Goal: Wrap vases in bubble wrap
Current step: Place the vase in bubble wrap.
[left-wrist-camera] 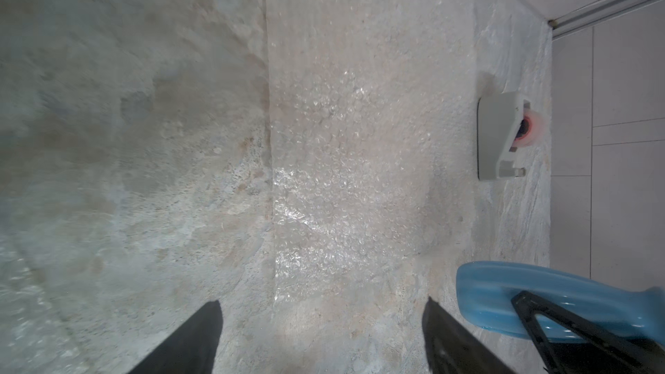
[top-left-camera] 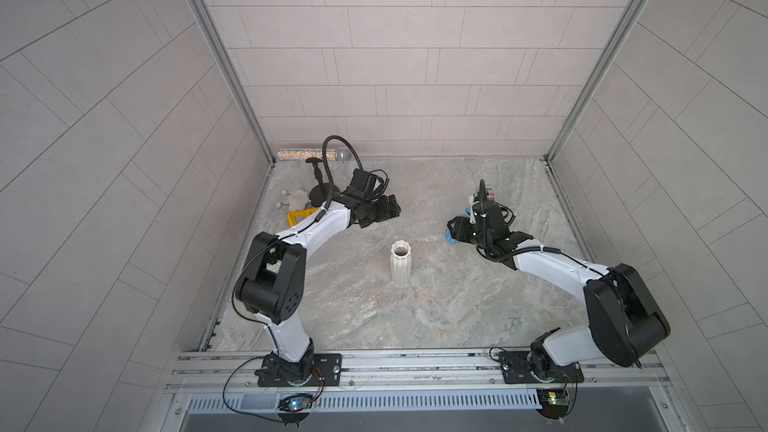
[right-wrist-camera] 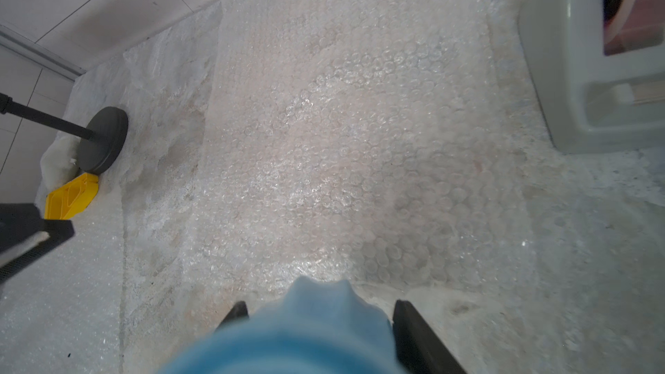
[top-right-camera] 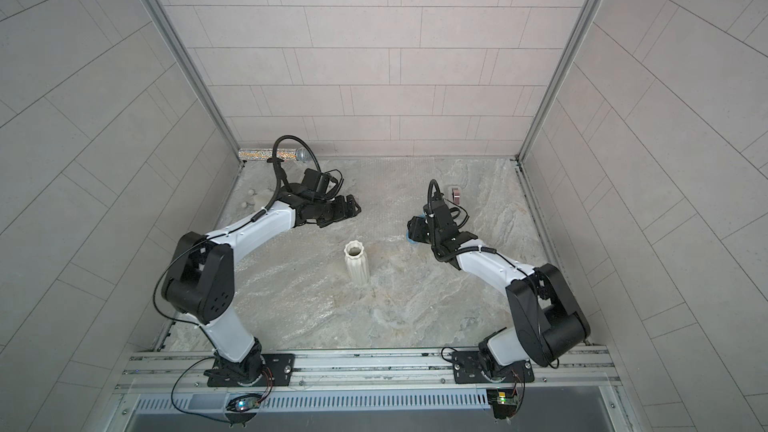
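The white ribbed vase [top-left-camera: 401, 263] [top-right-camera: 356, 261] stands upright mid-table, free of both grippers. My right gripper [right-wrist-camera: 318, 307] [top-left-camera: 455, 230] is shut on the light-blue vase [right-wrist-camera: 306, 332] [left-wrist-camera: 503, 300] [top-left-camera: 450, 238], held just off the near right corner of the bubble wrap [top-left-camera: 415, 201] [left-wrist-camera: 360, 138] [right-wrist-camera: 342, 138]. That clear sheet lies flat at the centre back. My left gripper [left-wrist-camera: 322, 318] [top-left-camera: 390, 209] hovers over the sheet's left side, open, with nothing between its fingers.
A grey tape dispenser [top-left-camera: 488, 195] [left-wrist-camera: 500, 134] [right-wrist-camera: 575, 84] sits right of the sheet. At back left are a glittery microphone [top-left-camera: 311, 155], its black stand base [right-wrist-camera: 104, 138] and a yellow piece [right-wrist-camera: 70, 196]. More bubble sheet [right-wrist-camera: 54, 300] covers the left front.
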Controlling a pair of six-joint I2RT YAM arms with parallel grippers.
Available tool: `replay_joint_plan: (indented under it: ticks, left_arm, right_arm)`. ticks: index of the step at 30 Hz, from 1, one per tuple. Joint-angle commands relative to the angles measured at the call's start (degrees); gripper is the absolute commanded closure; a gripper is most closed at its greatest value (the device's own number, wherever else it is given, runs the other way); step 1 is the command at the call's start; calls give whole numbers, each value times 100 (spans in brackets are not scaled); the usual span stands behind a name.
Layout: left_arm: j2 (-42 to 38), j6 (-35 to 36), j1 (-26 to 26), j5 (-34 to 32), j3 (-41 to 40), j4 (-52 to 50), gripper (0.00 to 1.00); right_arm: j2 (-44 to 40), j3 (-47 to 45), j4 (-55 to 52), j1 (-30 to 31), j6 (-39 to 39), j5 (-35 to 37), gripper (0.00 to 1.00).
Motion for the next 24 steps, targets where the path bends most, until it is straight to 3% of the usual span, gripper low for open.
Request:
replay_joint_plan:
  ticks: [1, 11, 20, 24]
  left_arm:
    - [479, -55, -61, 469, 241, 257, 13]
    - [1362, -237, -367, 984, 359, 871, 19]
    - [1297, -393, -664, 1421, -60, 1141, 27]
    - [938, -324, -683, 1342, -299, 1005, 28]
  right_arm:
    - [199, 273, 741, 40, 300, 183, 81]
    - [436, 414, 810, 59, 183, 282, 83]
    - [-10, 187, 650, -102, 109, 299, 83]
    - [-143, 69, 608, -116, 443, 258, 83]
